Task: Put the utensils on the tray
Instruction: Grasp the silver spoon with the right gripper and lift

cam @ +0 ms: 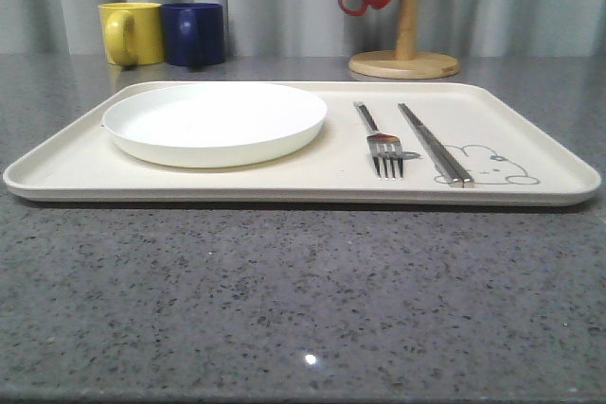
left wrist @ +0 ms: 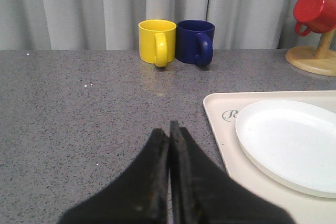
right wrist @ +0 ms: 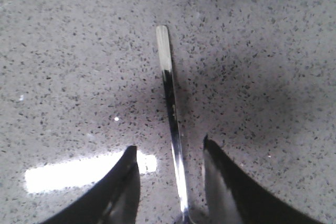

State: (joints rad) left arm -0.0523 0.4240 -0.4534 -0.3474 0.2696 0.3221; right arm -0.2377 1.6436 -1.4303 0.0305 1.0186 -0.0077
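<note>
The right gripper [right wrist: 169, 153] hangs over the speckled grey countertop [right wrist: 252, 51] with its jaws spread wide, the slim handle of the spoon [right wrist: 170, 108] lying between the fingers and running out ahead of them — gripped by neither. The left gripper [left wrist: 169, 129] has its jaws pressed together on nothing, the cream tray [left wrist: 220, 129] and white plate [left wrist: 289, 140] just beside it. On the tray, the fork [cam: 382, 144] and chopsticks [cam: 434, 144] lie side by side.
</note>
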